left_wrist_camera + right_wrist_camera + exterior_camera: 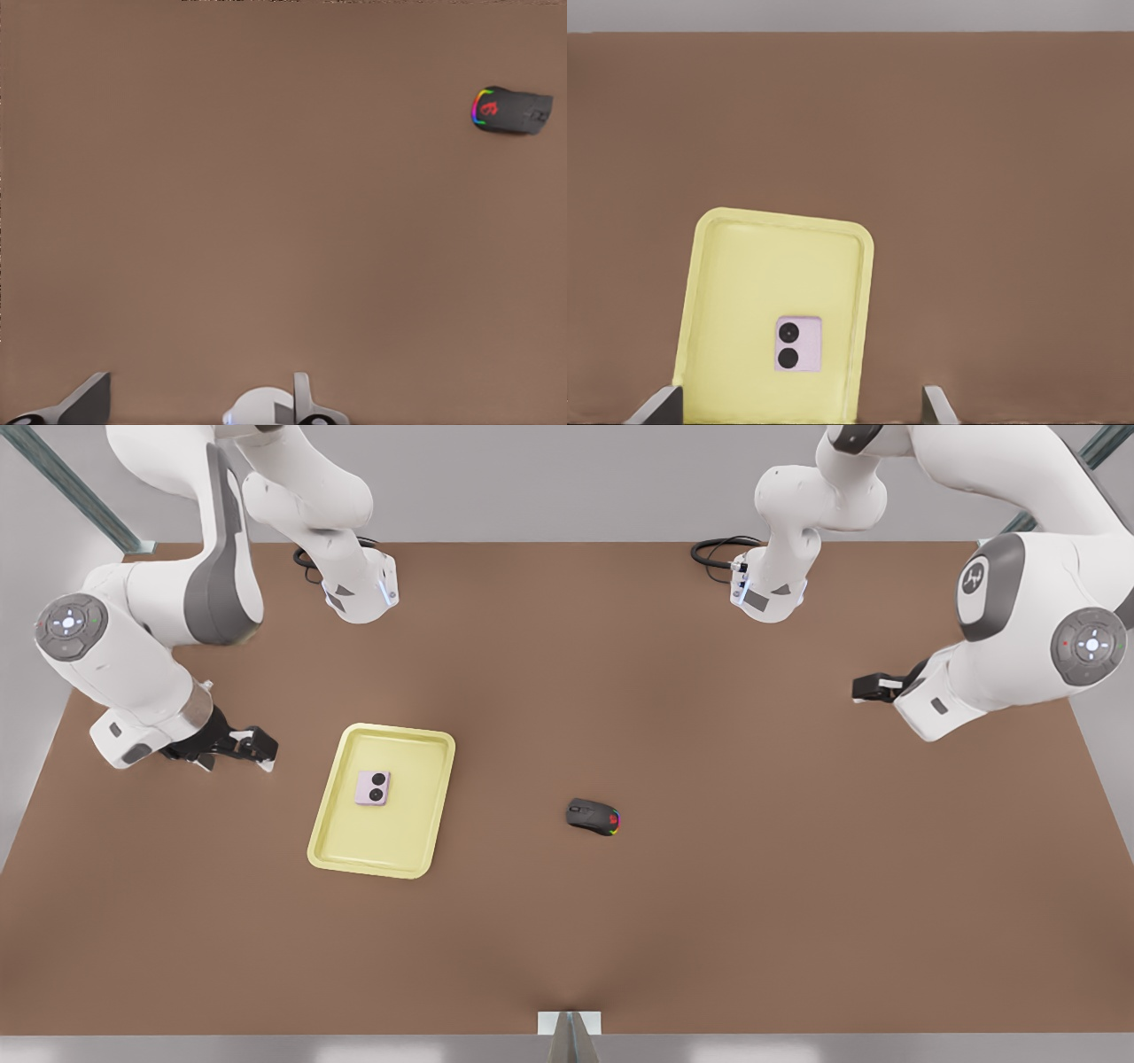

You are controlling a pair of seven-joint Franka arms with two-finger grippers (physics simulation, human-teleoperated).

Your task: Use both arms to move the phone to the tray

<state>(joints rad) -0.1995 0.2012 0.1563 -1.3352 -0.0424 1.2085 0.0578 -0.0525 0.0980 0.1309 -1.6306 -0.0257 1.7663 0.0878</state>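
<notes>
The pale pink phone lies flat, lenses up, inside the yellow tray on the front view's left half of the table. Seen from the right wrist, the phone rests on the tray floor ahead of my fingers. My right gripper hangs open just off the tray's edge on the front view's left, holding nothing. My left gripper is far off at the front view's right, open and empty, its fingertips over bare table.
A black computer mouse with coloured lights sits near the table's middle, to the front view's right of the tray; it is also the mouse seen from the left wrist. Both arm bases and cables stand along the back edge.
</notes>
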